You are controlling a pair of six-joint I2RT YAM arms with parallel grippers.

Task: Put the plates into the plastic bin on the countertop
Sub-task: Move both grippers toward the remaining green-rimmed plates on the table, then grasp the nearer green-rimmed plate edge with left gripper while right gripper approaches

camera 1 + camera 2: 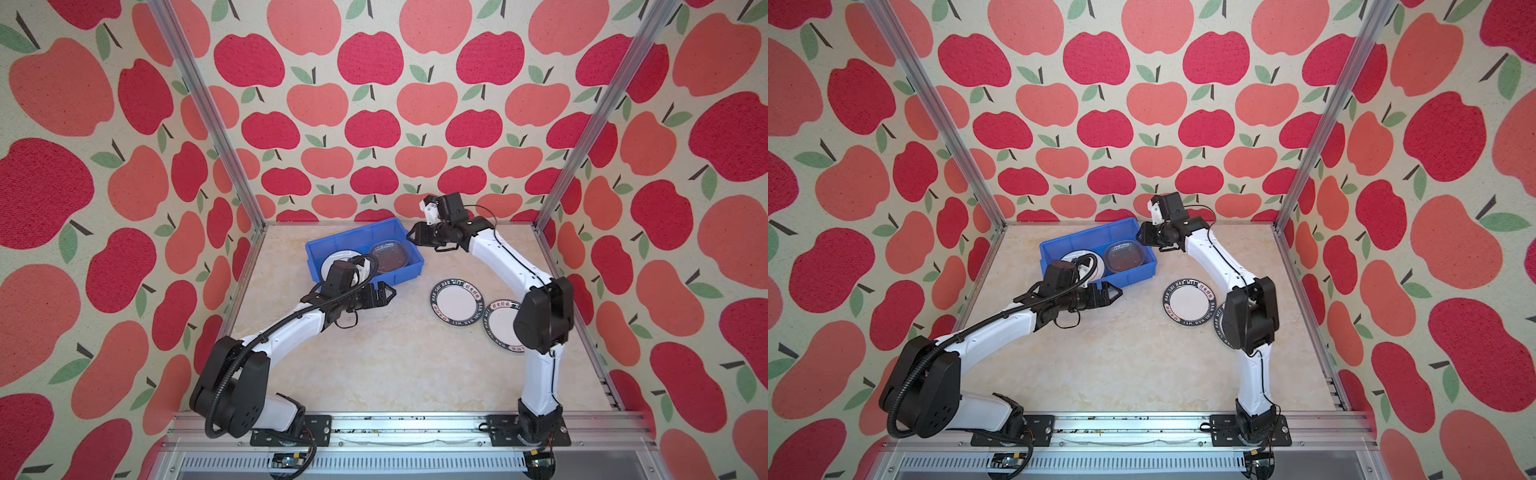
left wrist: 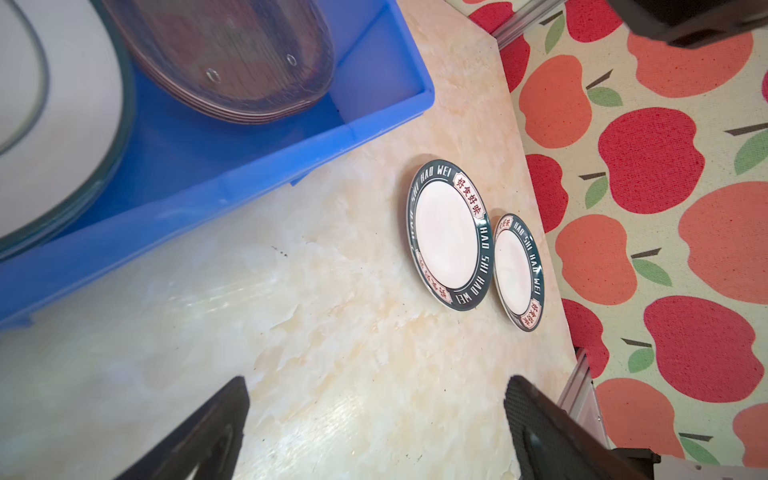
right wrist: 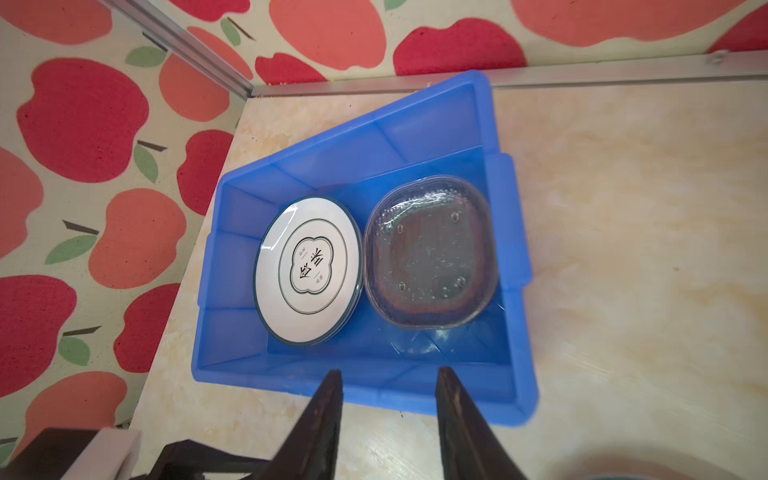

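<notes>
Fetching step in hand: both grippers are empty and two plates remain out.

The left gripper (image 1: 388, 296) is held wide open and empty just beside the bright blue rectangular plastic bin (image 1: 401, 272). The right gripper (image 1: 411, 237), partly open, is likewise empty at the bin's far corner. Stacked clear textured glass plates (image 1: 388, 257) and a large white emblem plate (image 3: 307, 270) are seen inside. Two round white plates with dark lettered rims (image 1: 457, 302) (image 1: 500, 324) lie touching on the beige marble-look worktop (image 1: 395, 365). A thin rim pinch is probably called for next.

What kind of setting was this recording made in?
Probably a staged robot test booth, not a real kitchen: apple-patterned walls on aluminium frame rails, a beige marble-look countertop, and a bright blue rectangular plastic bin.
</notes>
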